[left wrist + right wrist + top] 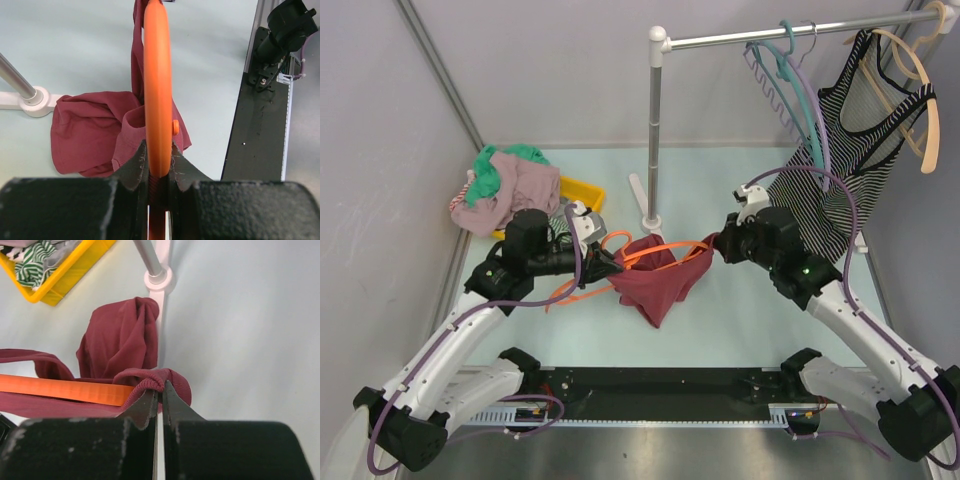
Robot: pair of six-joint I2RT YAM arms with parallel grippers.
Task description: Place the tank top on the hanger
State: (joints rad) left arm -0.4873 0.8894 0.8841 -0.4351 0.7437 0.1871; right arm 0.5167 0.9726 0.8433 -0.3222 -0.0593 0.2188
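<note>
This looks like a robot lab. Plain grey walls [380, 120] stand around a pale green table [740, 320]. A left arm [440, 350] and a right arm [865, 330] are bolted to a black rail [660, 385]. A metal clothes rack [655, 130] and a yellow bin [585, 190] sit on the table.

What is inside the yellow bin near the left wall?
Crumpled clothes: a dusty-pink garment and green fabric, piled over the yellow bin. They cover its floor, so anything beneath is hidden.

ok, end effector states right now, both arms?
Left end effector: closed on the orange hanger.
Right end effector: closed on the maroon tank top.
</note>
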